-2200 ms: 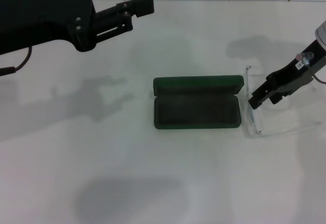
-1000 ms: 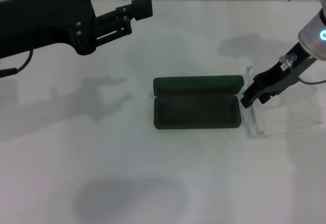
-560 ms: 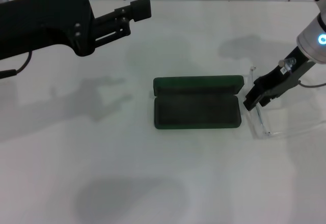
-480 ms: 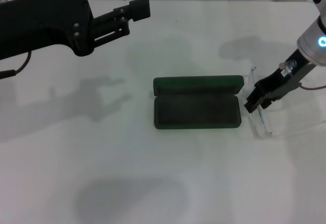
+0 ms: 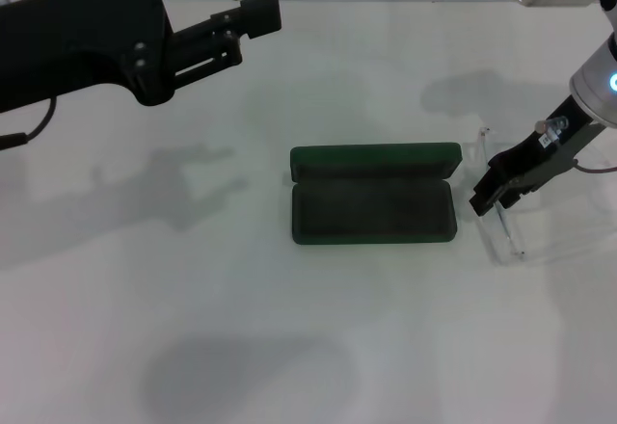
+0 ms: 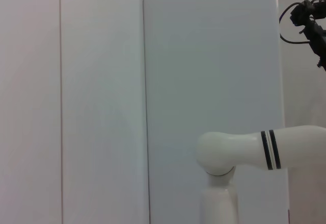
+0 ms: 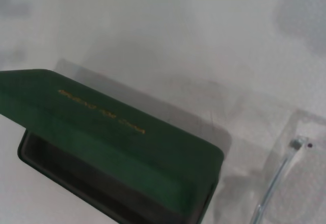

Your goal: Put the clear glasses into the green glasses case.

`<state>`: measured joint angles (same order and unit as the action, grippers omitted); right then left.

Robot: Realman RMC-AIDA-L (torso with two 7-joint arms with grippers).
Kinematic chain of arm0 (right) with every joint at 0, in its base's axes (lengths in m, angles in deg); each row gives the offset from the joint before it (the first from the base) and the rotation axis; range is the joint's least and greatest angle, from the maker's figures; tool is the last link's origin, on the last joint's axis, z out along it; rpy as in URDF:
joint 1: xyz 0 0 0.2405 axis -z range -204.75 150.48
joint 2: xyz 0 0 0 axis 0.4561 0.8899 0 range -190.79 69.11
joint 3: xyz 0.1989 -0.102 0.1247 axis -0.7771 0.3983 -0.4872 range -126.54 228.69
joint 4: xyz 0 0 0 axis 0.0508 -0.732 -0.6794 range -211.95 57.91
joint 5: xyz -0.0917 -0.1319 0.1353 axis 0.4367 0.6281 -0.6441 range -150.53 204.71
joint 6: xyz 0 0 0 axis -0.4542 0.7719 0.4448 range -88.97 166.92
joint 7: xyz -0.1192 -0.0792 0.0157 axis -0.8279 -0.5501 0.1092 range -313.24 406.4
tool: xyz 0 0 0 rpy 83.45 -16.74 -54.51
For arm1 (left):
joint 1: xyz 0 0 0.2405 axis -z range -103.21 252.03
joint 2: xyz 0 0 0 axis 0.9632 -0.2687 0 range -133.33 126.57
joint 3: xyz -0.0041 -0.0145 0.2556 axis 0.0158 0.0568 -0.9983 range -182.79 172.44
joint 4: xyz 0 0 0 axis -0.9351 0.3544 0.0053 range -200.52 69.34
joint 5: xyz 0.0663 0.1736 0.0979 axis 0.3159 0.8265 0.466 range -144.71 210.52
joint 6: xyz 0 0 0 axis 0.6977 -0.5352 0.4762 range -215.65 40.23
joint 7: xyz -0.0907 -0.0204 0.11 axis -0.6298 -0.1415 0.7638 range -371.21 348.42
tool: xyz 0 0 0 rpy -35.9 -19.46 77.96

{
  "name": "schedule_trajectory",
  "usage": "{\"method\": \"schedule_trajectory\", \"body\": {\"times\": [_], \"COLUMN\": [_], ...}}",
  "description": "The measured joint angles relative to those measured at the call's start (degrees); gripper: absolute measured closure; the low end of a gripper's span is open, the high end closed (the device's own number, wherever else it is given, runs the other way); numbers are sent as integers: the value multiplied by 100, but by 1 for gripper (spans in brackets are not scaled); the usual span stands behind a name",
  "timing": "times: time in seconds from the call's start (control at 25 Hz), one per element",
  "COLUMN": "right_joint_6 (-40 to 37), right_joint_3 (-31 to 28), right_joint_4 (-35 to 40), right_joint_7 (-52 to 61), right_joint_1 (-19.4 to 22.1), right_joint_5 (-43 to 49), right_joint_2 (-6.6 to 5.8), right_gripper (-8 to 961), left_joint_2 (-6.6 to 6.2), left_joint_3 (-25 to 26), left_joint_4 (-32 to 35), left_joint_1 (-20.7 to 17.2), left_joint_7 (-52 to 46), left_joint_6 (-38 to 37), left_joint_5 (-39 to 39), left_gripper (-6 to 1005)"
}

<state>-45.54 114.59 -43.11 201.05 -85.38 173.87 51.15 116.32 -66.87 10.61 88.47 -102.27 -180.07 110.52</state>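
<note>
The right gripper [image 5: 485, 202] was down at the table [image 5: 318, 328], just off the right end of the green glasses case [image 5: 372, 210]. Its dark fingers sat partly open on the front of the clear glasses [image 5: 499, 220], which stretched out beneath and behind it, their thin arms reaching toward the table's right edge. The glasses lay just beside the case, outside it. The case stood open with its lid raised at the far side and the dark lining facing up; the right wrist view showed gold lettering on the lid [image 7: 102, 113]. The left gripper [image 5: 253, 14] hung high over the far left of the table, well apart, its fingers spread with nothing between them.
</note>
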Motion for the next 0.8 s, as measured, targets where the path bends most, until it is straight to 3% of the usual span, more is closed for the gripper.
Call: {"method": "schedule_trajectory", "body": {"times": [0.44,0.8], "right_joint_6": [99,208], "right_joint_3": [-31,-27], "right_joint_4": [15,21], "right_joint_7": [4,-34], "right_joint_1": [56,136], "right_joint_5": [-47,-30], "right_joint_2": [-23,-28], "right_gripper": [604,769], "left_joint_2": [0,0], "left_joint_3": [6,9], "left_joint_4": [0,0], "left_joint_1": [9,28], "left_joint_7": [0,0], "left_joint_6": [0,0], "left_joint_5": [-2,-2], "left_gripper": [537,537]}}
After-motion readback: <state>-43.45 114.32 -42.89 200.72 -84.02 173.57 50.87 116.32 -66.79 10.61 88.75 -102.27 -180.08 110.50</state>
